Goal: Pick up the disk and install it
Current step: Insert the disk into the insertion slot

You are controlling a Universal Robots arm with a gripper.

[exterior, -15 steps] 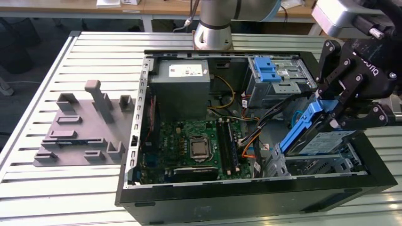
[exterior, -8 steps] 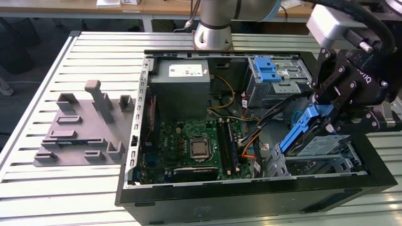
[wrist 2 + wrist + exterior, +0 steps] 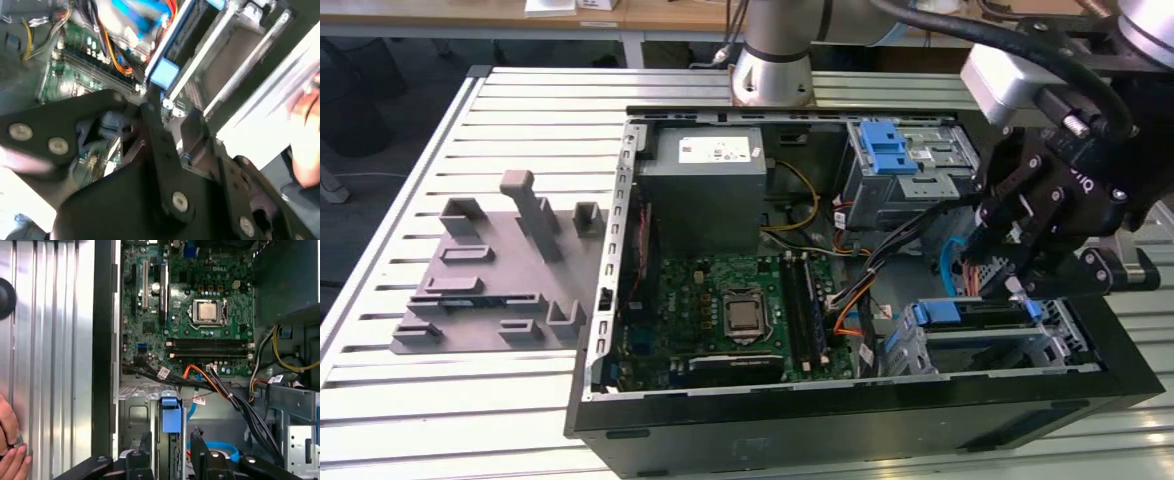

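Worktop: a slatted metal worktop [image 3: 454, 400] carries an open black computer case [image 3: 854, 425] lying on its side, in the middle and right of the exterior view.
Disk: the disk [image 3: 970, 313] sits on edge in the grey drive bay [image 3: 1047, 350] at the lower right of the exterior view, inside the case. Its blue bracket faces up. In both wrist views the blue end tab [image 3: 170, 415] [image 3: 162, 75] shows, with the bay's metal walls beside it.
Claw: the claw [image 3: 1014, 285] hangs just above the bay, astride the disk's upper edge [image 3: 170, 445] [image 3: 171, 114].
Claw state: it is part open, not clamped on the disk.
Motherboard: the green motherboard [image 3: 734, 310] [image 3: 200, 315] lies on the case floor, on the exterior view's left of the bay.
Cables: black and orange cables [image 3: 210, 382] run between the board and the bay.
Power supply: a grey box [image 3: 704, 170] in the upper left corner of the case.
Upper cage: a grey cage with a blue latch [image 3: 897, 150], upper right in the case, apart from the claw.
Fixture: a grey moulded plate [image 3: 494, 285] on the worktop at the exterior view's left, right beside the case.
Person: a hand [image 3: 10, 445] rests on the worktop outside the case wall.
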